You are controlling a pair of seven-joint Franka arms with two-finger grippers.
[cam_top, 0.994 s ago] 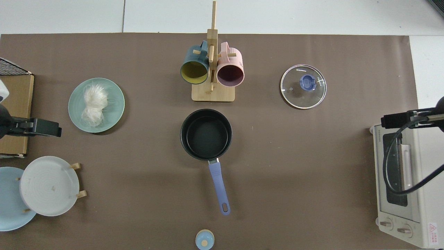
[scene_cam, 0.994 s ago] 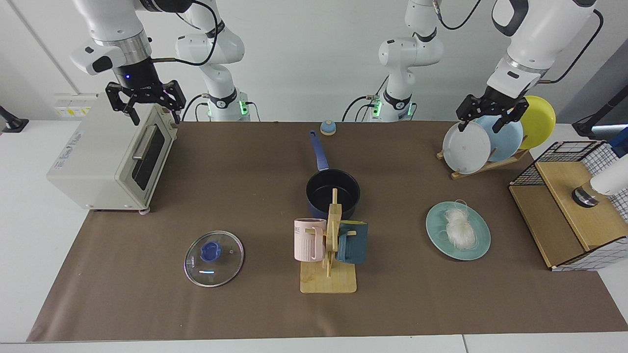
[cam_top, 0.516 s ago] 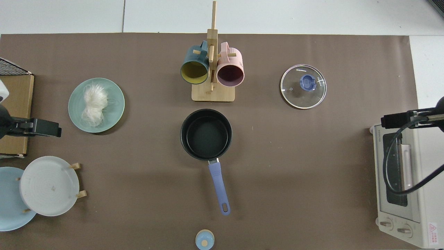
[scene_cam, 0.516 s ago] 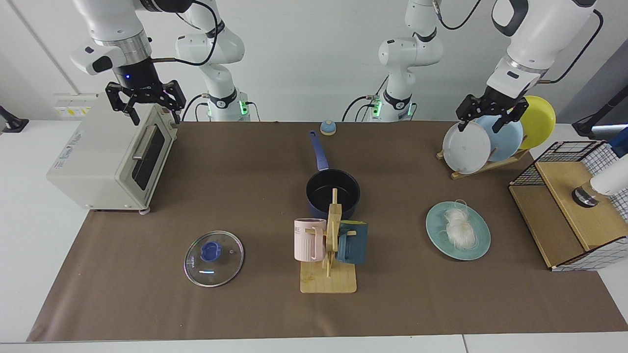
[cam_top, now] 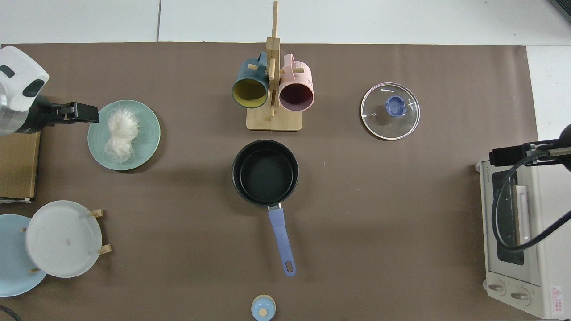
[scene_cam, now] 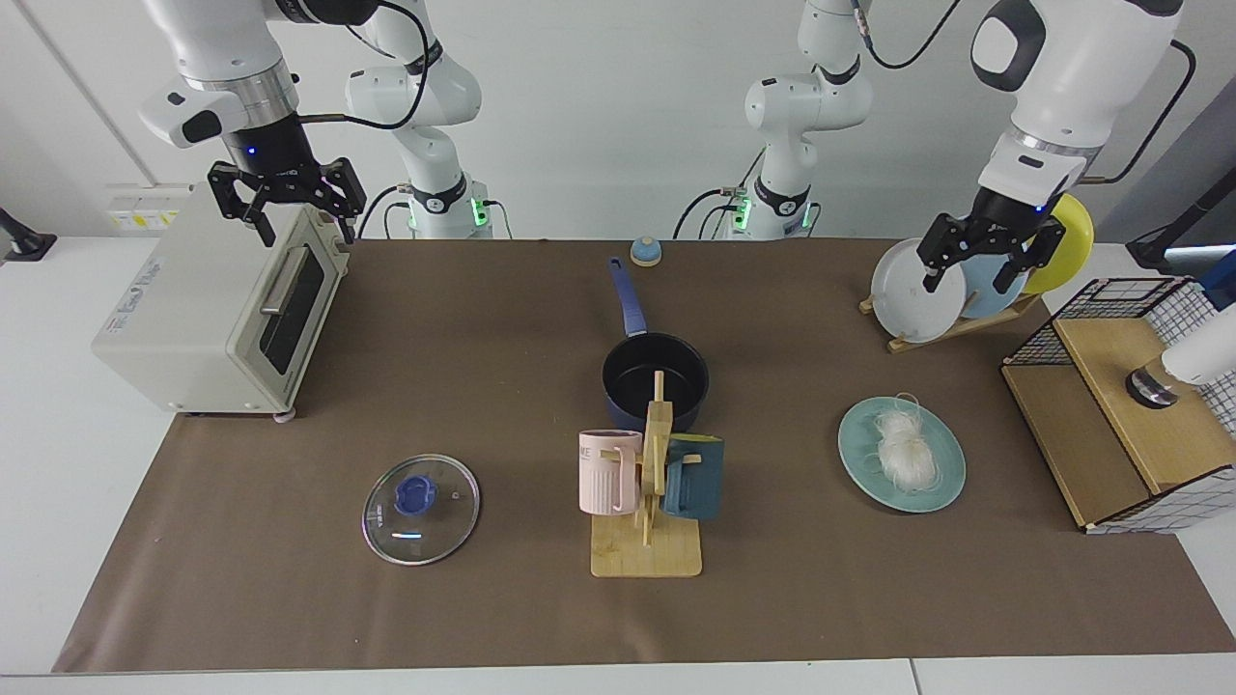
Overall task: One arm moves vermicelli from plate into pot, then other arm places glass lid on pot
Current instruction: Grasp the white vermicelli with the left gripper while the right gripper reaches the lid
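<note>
- The small dark navy saucepan (scene_cam: 656,376) with a black inside stands near the middle of the brown table mat (scene_cam: 483,598); nothing lies in it, and its long blue straight handle (scene_cam: 626,296) points toward the robots' edge of the table.
- The round pale teal-green plate (scene_cam: 901,454) lies flat toward the left arm's end of the table, and on it rests the bundle of thin white translucent vermicelli (scene_cam: 905,450), a few loose loops trailing over the plate's surface.
- The round clear glass lid (scene_cam: 421,508) with a metal rim and blue knob lies flat on the mat toward the right arm's end, near the table edge far from the robots, well apart from the saucepan.
- The left gripper (scene_cam: 982,265) hangs in the air with its black fingers spread and nothing between them, in front of the wooden rack of upright plates (scene_cam: 917,290) in the facing view; in the top view it sits just beside the teal plate's rim (cam_top: 82,113).
- The right gripper (scene_cam: 287,208) waits above the cream toaster oven (scene_cam: 217,304) at its end of the table, fingers spread wide and empty, a small blue light at its wrist.
- A wooden mug stand (scene_cam: 649,521) just beside the saucepan, on the side away from the robots, carries a pink ribbed mug (scene_cam: 608,471) and a dark teal mug (scene_cam: 694,477).
</note>
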